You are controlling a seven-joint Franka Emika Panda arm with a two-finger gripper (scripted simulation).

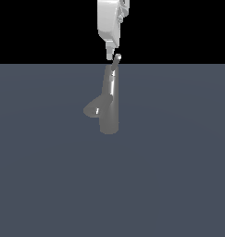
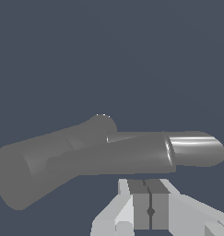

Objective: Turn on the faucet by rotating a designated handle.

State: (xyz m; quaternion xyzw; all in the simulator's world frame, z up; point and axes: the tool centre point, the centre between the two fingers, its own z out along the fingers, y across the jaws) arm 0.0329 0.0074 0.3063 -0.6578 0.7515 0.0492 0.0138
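Observation:
The faucet (image 1: 109, 104) is a glossy grey column standing on the floor, with a stubby spout (image 1: 92, 110) branching toward the exterior view's left. The handle (image 1: 116, 60), a thin grey rod, slants up from the column's top. My gripper (image 1: 110, 56) hangs straight down from above, its tips just beside the handle's tip on the exterior view's left; I cannot tell whether they touch. In the wrist view the faucet (image 2: 85, 156) lies across the picture, its shiny end just beyond my gripper (image 2: 150, 184). The two dark pads (image 2: 140, 203) meet with nothing between them.
A flat blue-grey floor (image 1: 178, 176) spreads around the faucet in every direction. The white arm (image 1: 108, 21) comes down from the top of the exterior view, against a black background.

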